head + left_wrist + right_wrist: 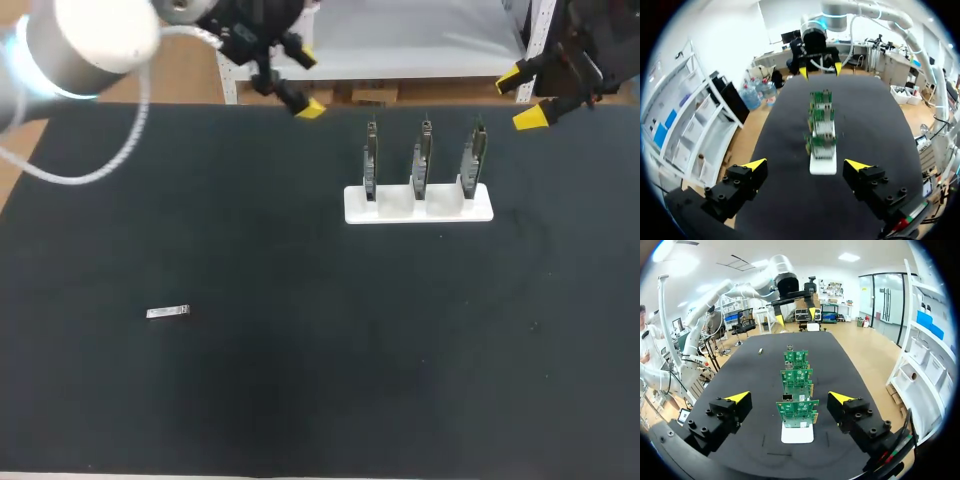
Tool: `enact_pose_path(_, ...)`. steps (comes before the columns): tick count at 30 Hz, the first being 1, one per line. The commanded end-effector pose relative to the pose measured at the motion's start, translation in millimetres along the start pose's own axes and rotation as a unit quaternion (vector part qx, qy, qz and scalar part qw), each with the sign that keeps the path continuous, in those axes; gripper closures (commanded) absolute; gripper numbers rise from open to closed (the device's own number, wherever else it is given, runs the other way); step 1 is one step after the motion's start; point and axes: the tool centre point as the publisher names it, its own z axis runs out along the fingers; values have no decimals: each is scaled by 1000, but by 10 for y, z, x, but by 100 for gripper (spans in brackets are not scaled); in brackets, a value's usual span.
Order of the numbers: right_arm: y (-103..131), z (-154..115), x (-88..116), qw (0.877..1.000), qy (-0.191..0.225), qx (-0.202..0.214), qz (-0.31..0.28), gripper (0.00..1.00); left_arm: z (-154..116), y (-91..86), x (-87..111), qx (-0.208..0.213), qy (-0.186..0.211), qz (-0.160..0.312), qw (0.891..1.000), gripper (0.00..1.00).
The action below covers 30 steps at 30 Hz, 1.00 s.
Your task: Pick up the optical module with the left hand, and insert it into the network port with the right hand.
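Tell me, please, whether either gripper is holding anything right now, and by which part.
Nothing is held: the left gripper and right gripper are both open and empty, and the optical module lies on the table.

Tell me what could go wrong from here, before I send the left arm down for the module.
1. The optical module lies flat and small on the black table, far from the left jaws: a low pinch may slip or scrape the table.
2. The three circuit boards stand close together in the white holder; the right jaws, wide open, could knock a neighbouring board during insertion.
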Motion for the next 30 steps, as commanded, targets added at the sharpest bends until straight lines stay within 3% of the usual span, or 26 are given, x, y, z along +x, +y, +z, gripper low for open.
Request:
enact_pose_path(1, 25, 4, -1, 1000, 0, 3, 0, 0, -389, -218, 267, -9, 26, -7, 1000, 0)
enact_pose_path(8, 25, 4, -1, 1000, 0, 3, 0, 0, -578, -454, 672, 7, 97, -11, 995, 0)
enact_pose_path(10, 25, 4, -1, 1000, 0, 3, 0, 0, -638, -557, 789, 24, 95, -11, 995, 0)
enact_pose_path(13, 25, 4, -1, 1000, 0, 3, 0, 0, -707, -686, 995, 29, 123, -21, 992, 0)
enact_pose_path(22, 25, 4, -1, 1000, 0, 3, 0, 0, -858, -1092, 1536, 9, 223, -49, 973, 0)
enact_pose_path(30, 25, 4, -1, 1000, 0, 3, 0, 0, -811, -1437, 1753, 25, 268, -37, 962, 0)
